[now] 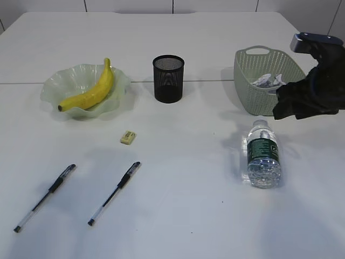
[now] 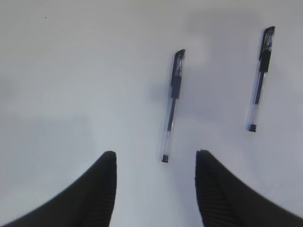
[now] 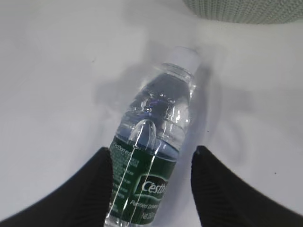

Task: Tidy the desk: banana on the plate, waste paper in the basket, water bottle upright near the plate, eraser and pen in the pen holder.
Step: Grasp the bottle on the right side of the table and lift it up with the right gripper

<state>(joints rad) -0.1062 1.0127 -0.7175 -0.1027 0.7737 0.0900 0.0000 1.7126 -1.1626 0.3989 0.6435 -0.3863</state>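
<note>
White table (image 1: 178,216) under my arms, one banana (image 1: 89,93) on one plate (image 1: 54,86), two pens (image 1: 114,192), one eraser (image 1: 128,137), one bottle (image 1: 262,154) lying flat, one basket (image 1: 253,81), both grippers (image 2: 156,189) spread apart, empty.

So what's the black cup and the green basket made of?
The pen holder looks like black metal mesh: you can see through its fine grid. The basket looks like pale green moulded plastic, matte, with woven-style holes, though that's only how it looks.

I count two pens (image 1: 45,197) (image 1: 114,193), one banana (image 1: 89,92) and one eraser (image 1: 128,137). I also see one water bottle (image 1: 262,154), one plate (image 1: 54,86), one pen holder (image 1: 168,79) and one basket (image 1: 253,81).
</note>
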